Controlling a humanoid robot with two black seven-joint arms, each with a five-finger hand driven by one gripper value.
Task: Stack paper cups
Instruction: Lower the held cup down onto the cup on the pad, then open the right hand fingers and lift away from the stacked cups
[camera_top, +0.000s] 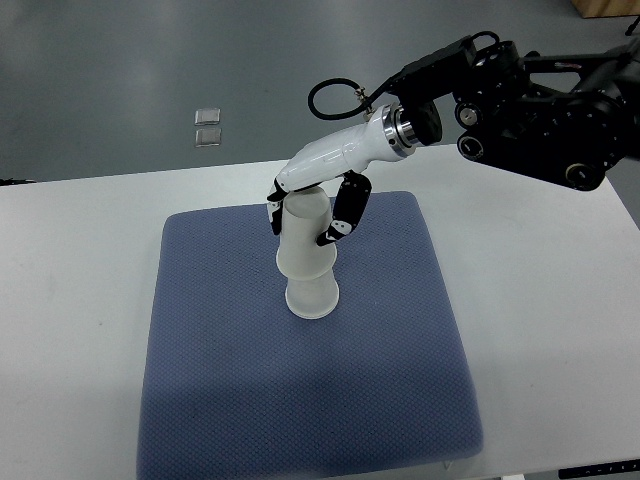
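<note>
White table (70, 250), blue mat (230, 400), right hand (320, 195) fingers (345, 215) gripping upturned paper cup (302, 235) atop another cup (312, 297)

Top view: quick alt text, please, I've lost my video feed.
The right hand grips an upside-down white paper cup set on another inverted cup, on a blue mat on a white table. No left arm shows.

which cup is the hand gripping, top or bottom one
The top cup: the right hand wraps its sides, while the bottom cup sits untouched on the blue mat.
</note>
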